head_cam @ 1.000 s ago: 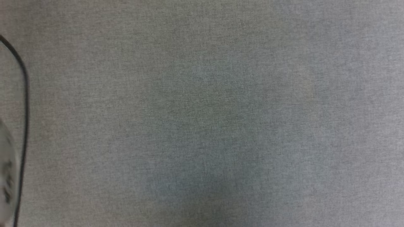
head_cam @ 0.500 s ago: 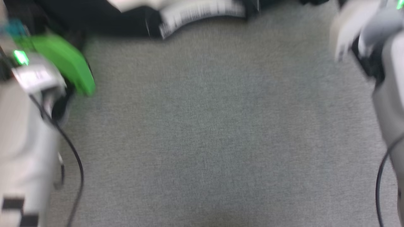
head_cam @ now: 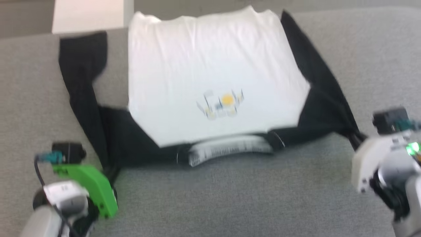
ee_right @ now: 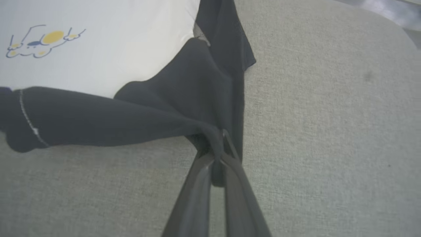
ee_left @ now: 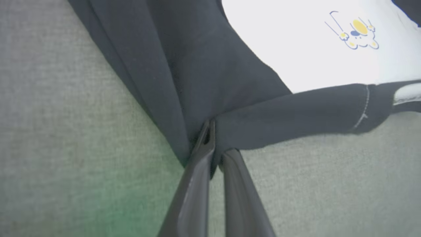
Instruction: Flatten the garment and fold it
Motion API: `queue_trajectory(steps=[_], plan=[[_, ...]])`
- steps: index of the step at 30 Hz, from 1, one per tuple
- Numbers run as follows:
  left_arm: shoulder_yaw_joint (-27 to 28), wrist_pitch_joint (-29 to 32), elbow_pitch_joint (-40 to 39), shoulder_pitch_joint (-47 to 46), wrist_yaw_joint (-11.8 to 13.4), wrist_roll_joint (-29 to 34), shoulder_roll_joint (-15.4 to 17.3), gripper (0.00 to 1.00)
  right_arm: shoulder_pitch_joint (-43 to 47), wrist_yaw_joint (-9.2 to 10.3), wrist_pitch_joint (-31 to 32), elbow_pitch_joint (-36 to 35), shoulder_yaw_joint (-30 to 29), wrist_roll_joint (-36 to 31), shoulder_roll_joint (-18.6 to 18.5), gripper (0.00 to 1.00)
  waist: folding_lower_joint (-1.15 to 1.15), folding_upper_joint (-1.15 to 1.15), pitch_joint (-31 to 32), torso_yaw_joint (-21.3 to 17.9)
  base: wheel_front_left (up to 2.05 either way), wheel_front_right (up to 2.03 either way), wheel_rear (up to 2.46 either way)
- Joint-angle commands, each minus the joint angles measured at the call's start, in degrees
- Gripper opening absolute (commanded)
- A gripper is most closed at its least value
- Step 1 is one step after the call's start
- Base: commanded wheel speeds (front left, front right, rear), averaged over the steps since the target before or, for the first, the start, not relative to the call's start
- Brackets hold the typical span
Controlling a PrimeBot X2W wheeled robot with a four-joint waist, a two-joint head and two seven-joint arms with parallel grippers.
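The garment (head_cam: 213, 65) lies spread front-up on the grey fabric surface (head_cam: 230, 200), filling the blurred head view from the centre out to 12 o'clock. Its black neck trim and a white label strip (head_cam: 230, 149) lie nearest the robot, and the small yellow round print (head_cam: 227, 99) sits near the middle of the white body. The left gripper (head_cam: 112, 171), at 8 o'clock in that view, is clamped on a bunch of black shoulder cloth. In the left wrist view its two dark fingers (ee_left: 197, 171) meet around a pinched fold, with the sleeve running off toward 11 o'clock. The right gripper (head_cam: 357, 138), at 4 o'clock in the head view, is likewise closed on the opposite black shoulder. In the right wrist view the cloth gathers to a point between its fingers (ee_right: 200, 177), and the right sleeve stretches toward 12 o'clock. Between the two grips the neckline runs taut across the surface. A pale block (head_cam: 88, 14) stands beyond the surface at 11 o'clock.
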State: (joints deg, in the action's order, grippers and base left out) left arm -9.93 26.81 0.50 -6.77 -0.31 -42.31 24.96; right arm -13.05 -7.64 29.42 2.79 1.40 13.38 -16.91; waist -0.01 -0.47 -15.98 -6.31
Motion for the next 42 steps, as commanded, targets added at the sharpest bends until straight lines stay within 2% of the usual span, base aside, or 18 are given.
queue_trajectory(steps=[1, 7, 15, 23, 33, 34, 35, 36, 37, 42], plan=[[1.0, 0.6, -1.1, 3.3, 1.6, -1.1, 0.6, 0.00, 3.0, 0.15, 1.0, -2.1, -2.8, -1.1, 0.7, 0.00, 0.01, 0.45, 3.7, 0.4, 0.00, 0.00, 0.00], [1.5, 2.6, -7.6, 13.3, 5.0, -3.6, -0.4, 0.00, 12.9, 0.15, 3.8, -9.6, -10.1, -3.5, 8.1, 0.00, 0.01, 0.45, 5.5, 0.9, 0.00, 0.00, 0.00], [1.6, 5.1, -10.6, 23.3, 8.1, -5.4, -0.5, 0.00, 21.5, 0.15, 9.4, -10.9, -13.8, -4.6, 12.6, 0.00, 0.01, 0.45, 7.1, 1.0, 0.00, 0.00, 0.00], [-0.2, 6.0, -9.6, 25.7, 9.0, -4.1, -0.2, 0.00, 25.9, 0.15, 14.5, -9.8, -15.4, -4.4, 13.9, 0.00, 0.01, 0.45, 7.6, 2.0, 0.00, 0.00, 0.00], [-3.2, 6.8, -7.1, 24.2, 8.2, -3.8, -1.5, 0.00, 24.7, 0.15, 12.4, -4.0, -12.3, -2.5, 14.0, 0.00, 0.01, 0.45, 7.7, 2.2, 0.00, 0.00, 0.00], [-3.1, 6.2, -7.0, 24.1, 8.2, -3.6, -1.7, 0.13, 24.6, 0.15, 11.9, -3.9, -12.1, -2.4, 14.0, 0.00, 0.01, 0.45, 7.7, 2.2, 0.00, 0.00, 0.00], [-3.0, 5.4, -6.8, 24.0, 8.1, -3.4, -2.0, 0.64, 24.5, 0.15, 11.2, -3.9, -11.8, -2.4, 14.0, 0.41, 0.01, 0.45, 7.8, 2.3, 0.00, 0.00, 0.00], [-3.1, 5.0, -6.6, 23.9, 7.8, -3.5, -2.1, 1.00, 24.5, 0.15, 10.9, -3.9, -11.7, -2.2, 14.0, 0.55, 0.01, 0.45, 7.9, 2.3, 0.00, 0.00, 0.00], [-3.1, 4.4, -6.4, 23.9, 7.3, -3.7, -2.4, 1.00, 24.6, 0.15, 10.6, -3.9, -11.8, -1.8, 14.0, 1.00, 0.01, 0.45, 8.1, 2.5, 0.00, 0.00, 0.00], [-2.0, 0.5, -6.5, 22.7, 4.8, -5.7, -4.5, 1.00, 25.6, 0.15, 7.9, -7.4, -13.1, -0.1, 14.0, 1.00, 0.01, 0.45, 9.2, 3.0, 0.00, 0.00, 0.00]])
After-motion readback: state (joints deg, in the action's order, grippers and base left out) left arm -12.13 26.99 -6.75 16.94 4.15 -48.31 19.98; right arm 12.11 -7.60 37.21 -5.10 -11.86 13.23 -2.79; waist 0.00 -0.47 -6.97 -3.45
